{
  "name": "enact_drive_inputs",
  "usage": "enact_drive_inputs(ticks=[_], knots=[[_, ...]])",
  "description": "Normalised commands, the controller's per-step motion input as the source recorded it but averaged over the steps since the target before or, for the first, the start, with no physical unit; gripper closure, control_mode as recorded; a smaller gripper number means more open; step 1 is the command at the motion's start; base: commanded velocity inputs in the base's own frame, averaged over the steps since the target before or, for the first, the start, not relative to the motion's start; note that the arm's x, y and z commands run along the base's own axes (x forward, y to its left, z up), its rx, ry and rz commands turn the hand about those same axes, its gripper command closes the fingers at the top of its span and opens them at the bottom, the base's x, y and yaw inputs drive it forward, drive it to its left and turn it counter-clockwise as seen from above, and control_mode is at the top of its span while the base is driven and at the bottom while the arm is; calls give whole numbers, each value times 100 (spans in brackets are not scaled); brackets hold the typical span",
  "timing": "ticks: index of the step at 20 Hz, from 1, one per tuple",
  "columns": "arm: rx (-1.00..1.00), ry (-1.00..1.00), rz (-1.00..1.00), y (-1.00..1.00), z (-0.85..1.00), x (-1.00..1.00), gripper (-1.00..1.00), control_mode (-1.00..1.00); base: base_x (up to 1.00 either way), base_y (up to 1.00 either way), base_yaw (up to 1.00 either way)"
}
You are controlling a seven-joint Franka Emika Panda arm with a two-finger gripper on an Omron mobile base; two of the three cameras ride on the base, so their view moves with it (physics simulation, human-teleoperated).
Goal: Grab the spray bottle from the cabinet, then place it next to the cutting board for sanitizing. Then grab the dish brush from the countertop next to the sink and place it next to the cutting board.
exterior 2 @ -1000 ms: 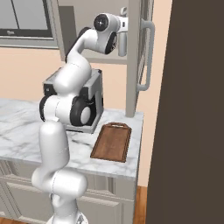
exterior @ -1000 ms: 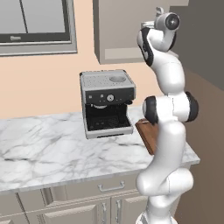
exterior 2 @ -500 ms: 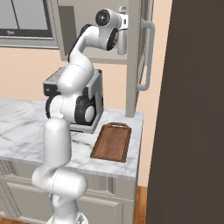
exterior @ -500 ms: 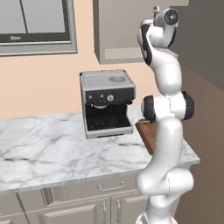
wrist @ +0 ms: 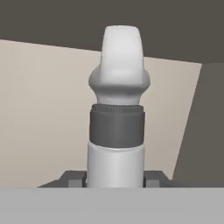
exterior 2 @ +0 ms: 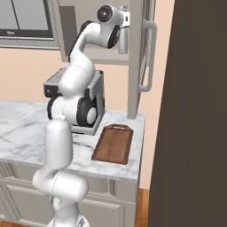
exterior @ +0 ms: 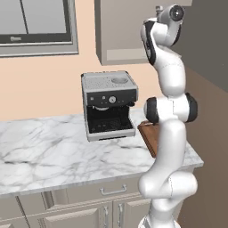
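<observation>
The spray bottle [wrist: 117, 127] stands upright in the open cabinet [exterior 2: 133, 66], pale with a dark grey collar and a white rounded top. My gripper [wrist: 114, 178] is shut on its upper body, one dark fingertip [wrist: 73, 178] on each side. In the right base view the arm reaches high into the cabinet, and the spray bottle [exterior 2: 123, 42] hangs below the hand. The reddish-brown cutting board [exterior 2: 113, 144] lies on the marble countertop [exterior 2: 17, 133] below, and shows partly behind the arm as the cutting board [exterior: 149, 133]. The dish brush and the sink are out of view.
A grey coffee machine [exterior: 109, 104] stands on the countertop [exterior: 53, 156] left of the board. The cabinet door with its long handle [exterior 2: 148, 57] stands open to the right of the hand. A dark tall wall [exterior 2: 195, 111] closes off the right side. A window [exterior: 35, 22] is at the upper left.
The jaws have closed on the spray bottle and the hand has shifted slightly up and left. Over the last half second the hand has moved slightly up.
</observation>
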Motion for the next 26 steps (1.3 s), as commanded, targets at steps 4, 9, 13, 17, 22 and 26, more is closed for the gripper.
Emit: enact_drive_inputs(ticks=[4, 9, 13, 17, 22, 26], knots=[[-21, -17, 7, 31, -7, -38, 100, -100, 0, 0, 0], [-30, -25, 12, 43, -30, -43, 100, -100, 0, 0, 0], [-31, -35, 15, 44, -39, -68, 100, -100, 0, 0, 0], [-27, -39, 16, 23, -11, -83, 100, -100, 0, 0, 0], [-14, -22, 8, 16, 42, -96, 100, -100, 0, 0, 0], [15, 41, 3, 33, 29, -100, 100, -100, 0, 0, 0]])
